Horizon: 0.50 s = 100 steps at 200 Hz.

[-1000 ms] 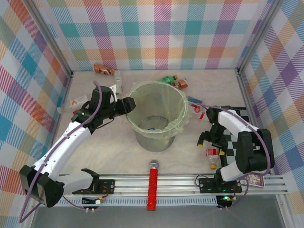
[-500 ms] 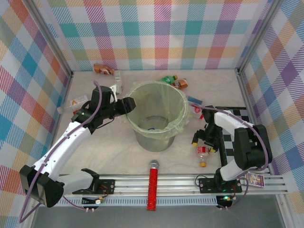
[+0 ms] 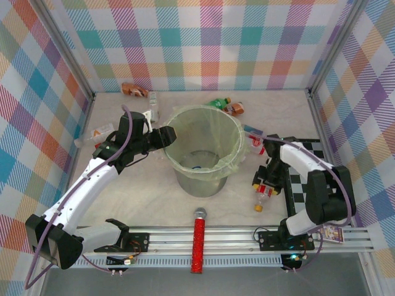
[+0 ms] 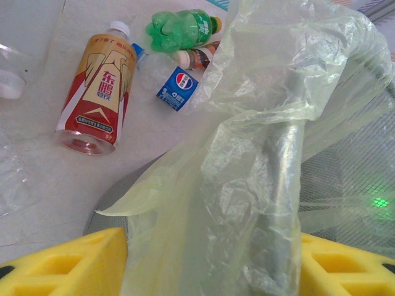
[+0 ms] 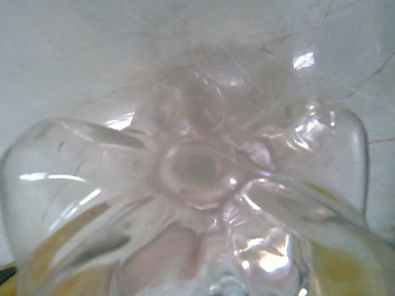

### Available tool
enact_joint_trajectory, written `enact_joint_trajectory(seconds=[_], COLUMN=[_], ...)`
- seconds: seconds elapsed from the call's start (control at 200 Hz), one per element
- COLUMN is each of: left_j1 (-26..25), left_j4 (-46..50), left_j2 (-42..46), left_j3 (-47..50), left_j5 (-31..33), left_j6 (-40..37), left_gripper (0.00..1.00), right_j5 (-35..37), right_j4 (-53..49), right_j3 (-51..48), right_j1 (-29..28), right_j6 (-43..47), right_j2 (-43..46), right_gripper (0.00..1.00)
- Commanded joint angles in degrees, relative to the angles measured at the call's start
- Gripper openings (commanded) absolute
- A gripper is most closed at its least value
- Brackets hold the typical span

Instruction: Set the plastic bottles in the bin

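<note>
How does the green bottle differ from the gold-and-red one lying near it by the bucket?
The green plastic bottle is see-through with a yellow-orange cap; the gold-and-red labelled bottle is almost fully wrapped in its label and has a white cap. In the left wrist view the green one lies crosswise, cap to the right; the gold one lies lengthwise, base toward the camera. Both lie capped on the table, outside the lined grey metal bin.

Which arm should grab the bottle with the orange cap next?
The right one. The right gripper is at that bottle, on the table to the right of the bin, and its wrist camera sees the clear base close up. The left gripper is across the bin, its fingers either side of the rim.
</note>
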State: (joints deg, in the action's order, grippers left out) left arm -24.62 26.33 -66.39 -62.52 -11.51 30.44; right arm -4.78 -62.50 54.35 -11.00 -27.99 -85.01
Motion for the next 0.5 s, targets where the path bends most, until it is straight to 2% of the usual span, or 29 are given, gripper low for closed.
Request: enact_joint_trajectory(seconds=[0.0,0.16,0.275,0.41,0.495], left_j1=[-0.24,-0.25,-0.25,-0.24,-0.44], left_j4=[1.75,3.48,4.26,4.95,5.03], left_j2=[-1.11,-1.73,-1.97,-2.52,-2.97], left_j3=[1.31,0.36,0.21,-0.20,-0.31], left_j5=[-0.61,-0.81,-0.77,-1.40,-1.74], left_j6=[-1.59,-3.48,-4.44,-5.95,-6.31], left_gripper=[0.60,0.60,0.60,0.60,0.60], right_j5=[0.04,1.05,0.12,-2.87,-4.86], right_j4=[-7.85,-17.04,-21.52,-25.91,-26.94], right_j3=[7.15,23.13,37.52,54.76,64.50], right_j1=[0.21,1.69,1.78,1.34,-1.05], right_j6=[1.70,4.69,8.20,10.99,11.76], right_j2=[3.95,6.34,6.37,2.74,-0.52], right_gripper=[0.53,0.50,0.42,0.38,0.36])
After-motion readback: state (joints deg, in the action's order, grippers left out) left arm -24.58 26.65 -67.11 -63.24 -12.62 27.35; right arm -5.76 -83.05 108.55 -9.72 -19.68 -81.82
